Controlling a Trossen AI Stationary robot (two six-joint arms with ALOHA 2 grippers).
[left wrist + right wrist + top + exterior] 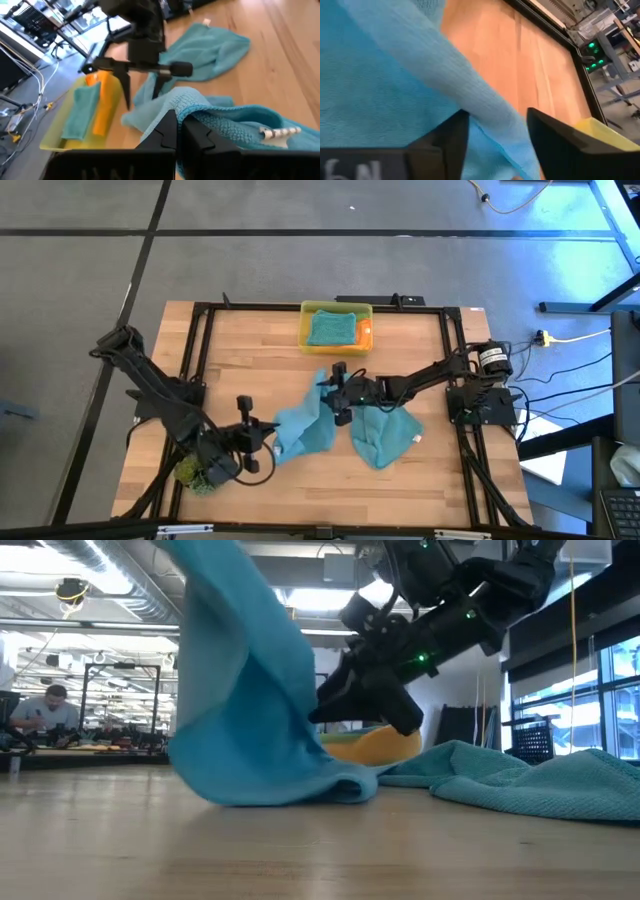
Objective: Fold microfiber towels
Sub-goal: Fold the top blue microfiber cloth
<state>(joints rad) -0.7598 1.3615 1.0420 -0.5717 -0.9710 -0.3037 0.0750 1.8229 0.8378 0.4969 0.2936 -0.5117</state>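
Observation:
A teal-blue towel (pixel 305 425) lies mid-table with its near left part lifted; in the low view (pixel 240 670) it rises out of the picture's top. My left gripper (pixel 262 438) is shut on that towel. My right gripper (pixel 330 393) is open at the towel's far corner, and a fold of the towel (pixel 485 115) runs between its spread fingers. A second teal-blue towel (pixel 385 435) lies crumpled on the table to the right. A folded green towel (pixel 330 328) and an orange towel (pixel 363 333) lie in the yellow bin (pixel 336 307). My left gripper (pixel 177 132) pinches the towel's edge (pixel 200 120) between its two shut fingers, not far from the white label (pixel 277 132). The held part is lifted, and the towel's lower end (pixel 300 785) rests on the table. My right gripper (pixel 497 135) has the towel between its open fingers; whether they touch it I cannot tell.
The yellow bin stands at the table's far edge, centre. A small green plant tuft (pixel 190 472) sits at the near left beside the left arm. A black frame (pixel 200 330) runs around the tabletop. Bare wood shows along the near edge (pixel 330 485).

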